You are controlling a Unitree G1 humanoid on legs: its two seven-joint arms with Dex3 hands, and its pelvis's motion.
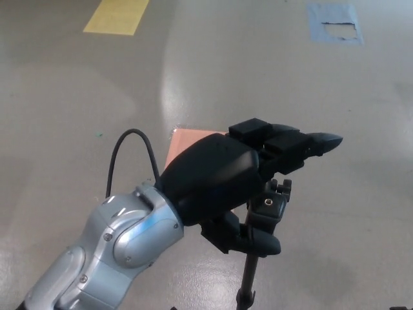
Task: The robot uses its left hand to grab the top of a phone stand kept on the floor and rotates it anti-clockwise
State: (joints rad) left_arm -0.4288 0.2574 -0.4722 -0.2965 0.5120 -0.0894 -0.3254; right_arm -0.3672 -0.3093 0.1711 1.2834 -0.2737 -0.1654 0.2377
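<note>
A black phone stand rises on a thin pole (pixel 248 278) from the bottom edge of the head view, and its clamp head (pixel 270 205) carries a small brass screw. My left hand (pixel 239 177) comes in from the lower left on a silver forearm and covers the head from above and from the left. Its two fingers (pixel 293 145) stretch out straight over the clamp, and the thumb (pixel 255 242) lies below the head against the pole's top. The fingers are apart and do not close on the stand. My right hand does not show.
The grey floor carries a pink square (pixel 184 141) partly hidden behind my hand, a yellow strip (pixel 116 16) at the top left and a blue tape patch (pixel 332 24) at the top right. A black cable (pixel 129 155) loops above my left wrist.
</note>
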